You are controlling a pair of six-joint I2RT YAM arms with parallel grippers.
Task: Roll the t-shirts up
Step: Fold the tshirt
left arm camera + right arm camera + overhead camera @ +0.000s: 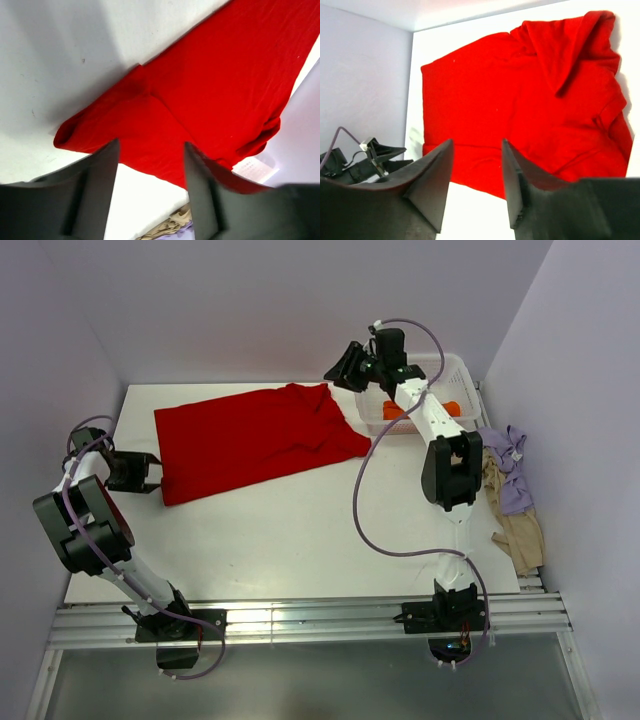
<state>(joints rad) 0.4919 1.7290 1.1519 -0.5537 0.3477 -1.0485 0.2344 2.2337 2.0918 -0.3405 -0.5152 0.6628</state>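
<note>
The bright red t-shirt point(260, 440) lies spread flat on the white table, its right end rumpled. It also shows in the left wrist view point(215, 90) and the right wrist view point(520, 100). My left gripper point(155, 472) point(152, 170) is open and empty, just off the shirt's near left corner. My right gripper point(340, 368) point(477, 170) is open and empty, raised near the shirt's far right end. The orange t-shirt point(395, 412) lies in the basket. The lilac t-shirt point(510, 475) and the beige t-shirt point(520, 525) lie crumpled at the table's right edge.
A white mesh basket point(455, 365) stands at the back right corner, under the right arm. Lilac walls close in the table on the left, back and right. A metal rail point(300, 620) runs along the near edge.
</note>
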